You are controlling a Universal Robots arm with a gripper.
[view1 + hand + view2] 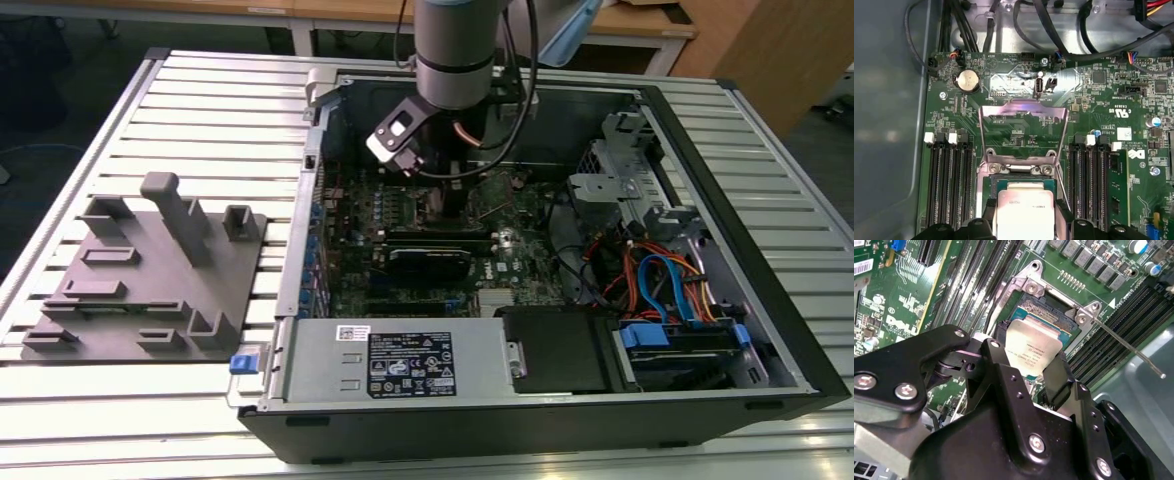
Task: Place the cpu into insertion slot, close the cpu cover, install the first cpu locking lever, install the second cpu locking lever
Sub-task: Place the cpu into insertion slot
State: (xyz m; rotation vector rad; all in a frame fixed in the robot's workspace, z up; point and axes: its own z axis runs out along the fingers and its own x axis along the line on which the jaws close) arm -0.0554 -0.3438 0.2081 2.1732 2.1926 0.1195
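Note:
The cpu (1035,342) is a silver square chip, and my gripper (1026,361) is shut on its two sides. In the first wrist view the cpu (1026,207) sits between the black fingers (988,220), directly over the insertion slot (1024,181); I cannot tell whether it touches. Part of the slot's dark socket (1050,314) shows beyond the chip. The cpu cover (1024,111) stands swung open behind the slot. One thin locking lever (1131,345) sticks out sideways, unlatched. In the exterior view the gripper (449,205) reaches down onto the green motherboard (407,235) inside the open case.
Long black memory slots (949,185) flank the socket on both sides. Cables (1064,30) run along the board's far edge. A case wall (747,200), a drive bay (674,350) and a power supply (387,362) surround the board. A grey fixture plate (140,285) lies on the exterior view's left.

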